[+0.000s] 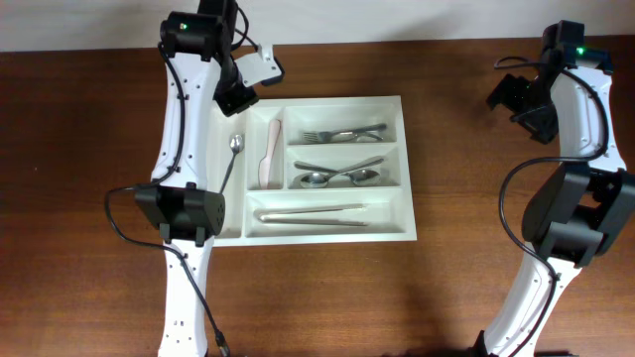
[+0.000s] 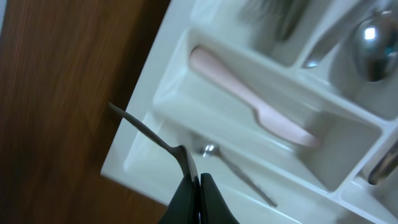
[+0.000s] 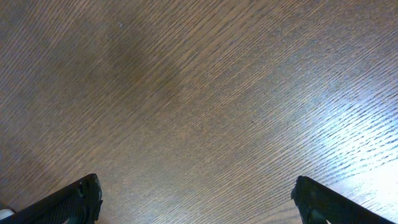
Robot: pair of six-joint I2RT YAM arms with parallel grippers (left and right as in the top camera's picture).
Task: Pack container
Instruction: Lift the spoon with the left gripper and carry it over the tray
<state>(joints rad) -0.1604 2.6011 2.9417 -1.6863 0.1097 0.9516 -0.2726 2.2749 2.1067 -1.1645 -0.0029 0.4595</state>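
The white container (image 1: 327,237) lies mid-table, and its near-left rim (image 2: 134,155) fills the left wrist view. My left gripper (image 1: 238,100) hangs over its top-left corner. In the wrist view the left gripper (image 2: 199,182) is shut on a thin metal cutlery handle (image 2: 146,134) that sticks up and left over the rim. A small metal spoon (image 1: 236,146) (image 2: 208,150) lies in the narrow leftmost compartment. A pale pink plastic knife (image 1: 270,154) (image 2: 249,96) rests in the compartment beside it. My right gripper (image 1: 511,94) (image 3: 196,193) is open over bare wood far to the right, with nothing between its fingers.
Forks (image 1: 347,132) fill the top right compartment, spoons (image 1: 342,177) the middle right one, and long pale utensils (image 1: 313,215) the bottom long one. The left arm's links (image 1: 179,208) and its cable reach over the tray's left side. Dark wooden tabletop (image 1: 466,178) surrounds everything.
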